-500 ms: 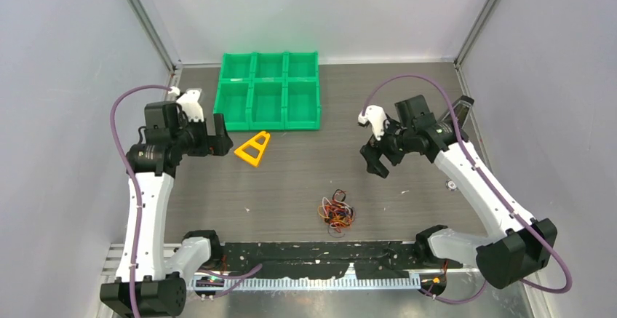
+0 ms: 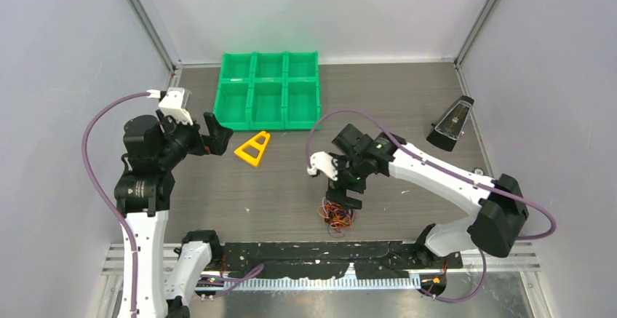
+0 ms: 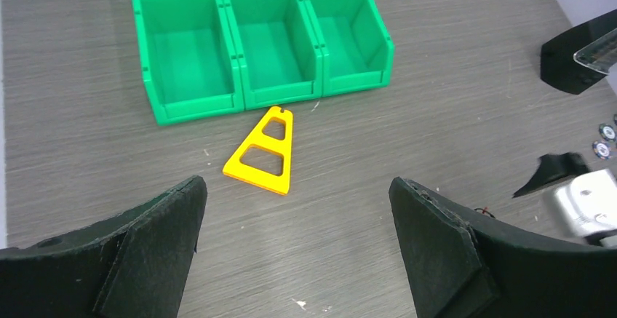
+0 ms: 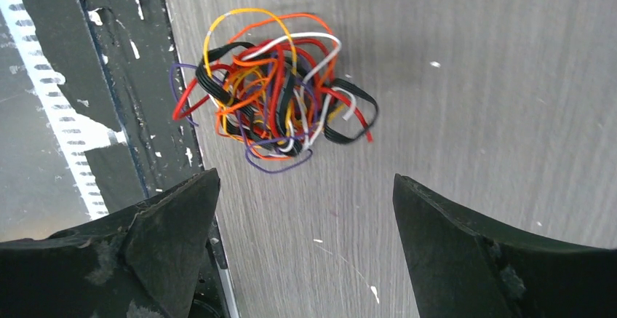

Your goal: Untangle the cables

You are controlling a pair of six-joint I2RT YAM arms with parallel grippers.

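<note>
Setting: grey wood-grain table (image 2: 407,100) inside pale enclosure walls; green bin tray (image 2: 269,124) at far side, yellow triangular frame (image 2: 253,148) just in front of it, black wedge-shaped object (image 2: 451,123) far right.

Item: cables (image 4: 276,92), one loose multicoloured clump near the table's front edge, beside black taped strip (image 4: 124,78). Judged very light, limp and springy, prone to snagging and lifting as one mass. Best taken at an outlying loop, such as the orange arc or black ribbon bend, not the core.

Right gripper (image 4: 304,180): hovering close to clump, fingers spread wide, holding and touching nothing.

Left gripper (image 3: 298,187): spread wide, bare, well apart from clump.
</note>
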